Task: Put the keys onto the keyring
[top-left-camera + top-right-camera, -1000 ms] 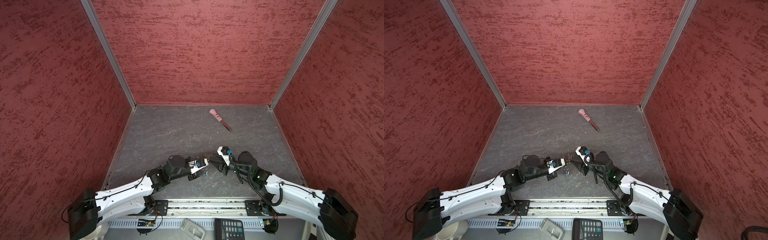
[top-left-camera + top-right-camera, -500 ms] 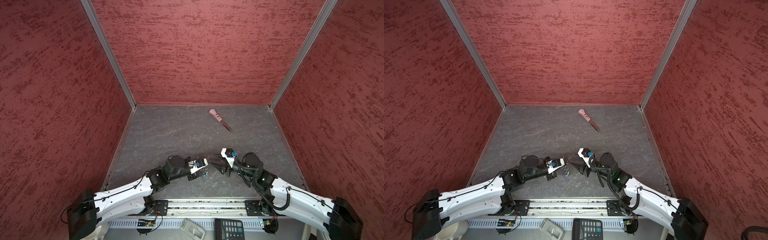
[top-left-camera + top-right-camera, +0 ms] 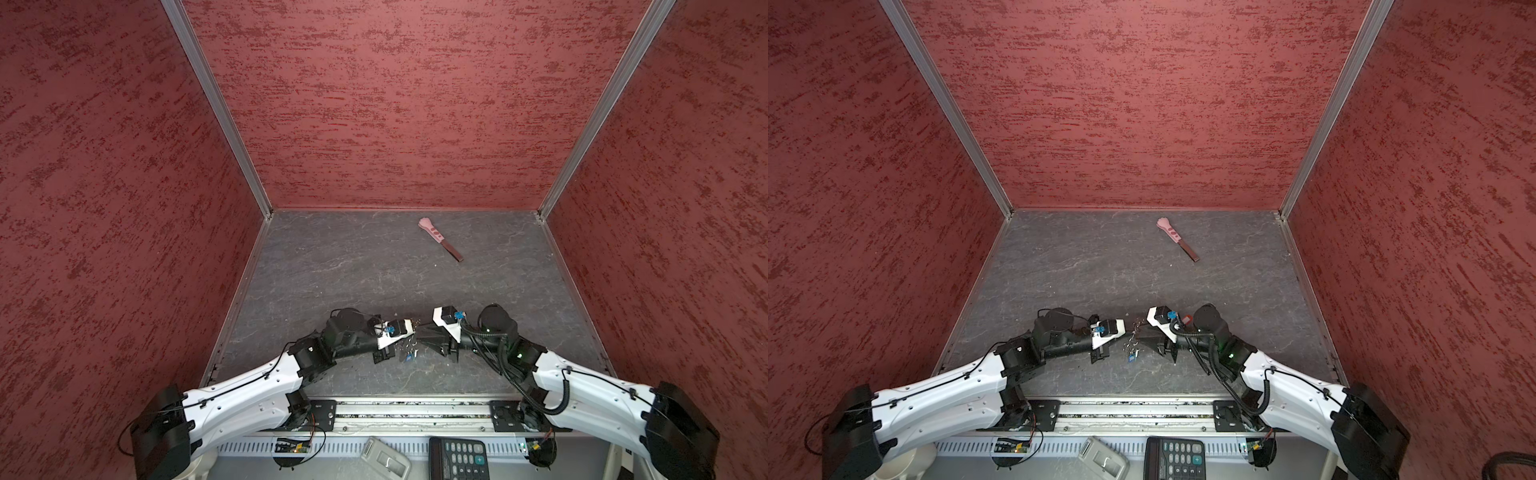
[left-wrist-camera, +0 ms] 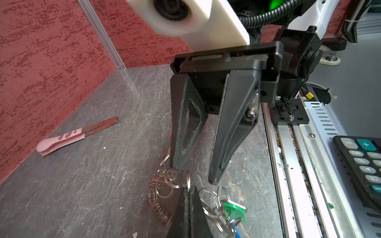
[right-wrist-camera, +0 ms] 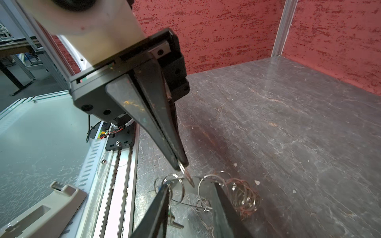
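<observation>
Above the near edge of the grey table [image 3: 353, 270] the two arms meet nose to nose over a little tangle of metal. The left fingers [image 5: 180, 160] are pressed tight together and pinch one silver ring of the keyring [image 4: 162, 184], whose loops hang in a loose bunch in the air at the tips. From the left wrist camera, I can see that a couple of larger rings hang around those closed fingers, and the green-tagged key [image 4: 235, 210] sits threaded among them, with the blue-tagged key [image 4: 235, 229] just below it. In both top views that blue tag shows as a small speck between the two arms. The right fingers [image 4: 224, 144] stand apart with a clear gap and point nearly level at the same bunch. One tip touches, or all but touches, a ring, and nothing is clamped between them. A small red piece, which looks like the red-tagged key [image 3: 1187, 319], lies on the table beside the right wrist, apart from the rings. I cannot make out the strap end of the keyring. Well away, near the back wall, the pink-handled tool [image 3: 438, 239] lies flat, its dark blade pointing toward the front right. A calculator [image 3: 457, 457] rests on the ledge in front of the rail, off the table.
</observation>
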You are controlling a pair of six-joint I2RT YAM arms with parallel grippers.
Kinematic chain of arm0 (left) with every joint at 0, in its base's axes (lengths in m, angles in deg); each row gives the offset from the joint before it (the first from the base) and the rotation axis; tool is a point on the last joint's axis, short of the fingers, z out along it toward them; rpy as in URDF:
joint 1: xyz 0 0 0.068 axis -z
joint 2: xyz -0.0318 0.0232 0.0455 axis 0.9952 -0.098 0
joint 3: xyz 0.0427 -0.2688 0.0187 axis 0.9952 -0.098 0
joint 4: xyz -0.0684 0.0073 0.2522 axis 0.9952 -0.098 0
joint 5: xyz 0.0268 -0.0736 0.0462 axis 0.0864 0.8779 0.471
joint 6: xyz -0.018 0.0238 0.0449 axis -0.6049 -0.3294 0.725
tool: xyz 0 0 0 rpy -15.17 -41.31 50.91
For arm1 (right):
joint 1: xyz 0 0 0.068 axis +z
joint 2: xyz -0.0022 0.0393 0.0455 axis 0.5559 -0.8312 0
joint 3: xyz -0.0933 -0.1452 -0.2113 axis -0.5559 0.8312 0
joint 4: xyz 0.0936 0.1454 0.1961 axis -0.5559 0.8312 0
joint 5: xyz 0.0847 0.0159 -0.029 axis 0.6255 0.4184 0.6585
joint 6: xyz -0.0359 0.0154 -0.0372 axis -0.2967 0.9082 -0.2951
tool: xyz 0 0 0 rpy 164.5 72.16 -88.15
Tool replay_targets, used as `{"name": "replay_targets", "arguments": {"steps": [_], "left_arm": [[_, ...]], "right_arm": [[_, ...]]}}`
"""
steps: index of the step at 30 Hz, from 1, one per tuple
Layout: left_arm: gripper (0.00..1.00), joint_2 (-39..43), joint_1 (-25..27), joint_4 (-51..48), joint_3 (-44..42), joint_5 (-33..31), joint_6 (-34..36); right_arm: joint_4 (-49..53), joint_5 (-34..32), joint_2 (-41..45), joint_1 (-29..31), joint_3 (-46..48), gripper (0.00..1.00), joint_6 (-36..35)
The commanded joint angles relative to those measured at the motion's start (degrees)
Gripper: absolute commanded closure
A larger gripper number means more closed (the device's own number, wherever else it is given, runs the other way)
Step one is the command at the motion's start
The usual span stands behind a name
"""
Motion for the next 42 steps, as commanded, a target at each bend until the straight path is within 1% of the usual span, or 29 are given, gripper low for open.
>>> {"name": "replay_targets", "arguments": {"steps": [1,5,9,14,17,19,20,21,23,26,29,33,42], "left_arm": [[1.0,0.08,-0.32,0.79,0.8,2.69,-0.52],[1.0,0.22,-0.36,0.8,0.87,2.97,-0.54],[1.0,0.0,-0.29,0.79,0.8,3.09,-0.61],[1.0,-0.08,-0.28,1.06,0.64,2.91,-0.61],[1.0,-0.44,-0.43,1.07,0.45,2.25,-0.47],[1.0,-0.93,-0.31,1.08,0.41,0.88,-0.26],[1.0,-1.19,-0.35,0.7,0.46,0.13,0.05],[0.99,-1.35,-0.28,0.64,0.45,-0.49,0.42],[0.93,-0.96,-0.43,1.72,-0.32,-1.8,0.51],[0.9,1.08,-1.73,3.82,-2.12,-1.73,-0.47],[0.78,3.33,-3.08,4.13,-3.14,-0.68,-1.26],[0.7,6.41,-3.88,5.98,-4.94,-0.47,-1.8],[0.68,8.14,-5.24,6.78,-5.52,-0.85,-3.54]], "right_arm": [[-1.29,2.25,-0.16,-0.14,-1.72,0.67,-1.04],[-1.33,2.89,-0.67,-0.14,-1.9,0.71,-0.98],[-1.15,3.32,-0.65,-0.18,-2.2,0.78,-1.02],[-0.75,3.69,-0.7,-0.05,-2.83,0.88,-0.81],[0.66,3.52,-0.8,-0.01,-3.7,0.94,-0.67],[2.84,3.26,-0.7,0.1,-4.8,0.99,-1.27],[4.64,2.49,-0.57,0.2,-5.56,1.0,-1.73],[6.55,1.36,-0.45,0.36,-6.37,1.0,-2.39],[10.59,-1.13,-0.17,0.64,-8.17,1.0,-3.2],[15.71,-3.76,0.09,0.98,-10.98,1.0,-4.07],[21.71,-6.91,-0.85,1.43,-14.88,1.0,-4.56],[30.28,-8.88,-3.94,2.09,-21.29,1.0,-5.82],[47.61,-12.43,-9.67,4.69,-32.84,1.0,-11.38]]}}
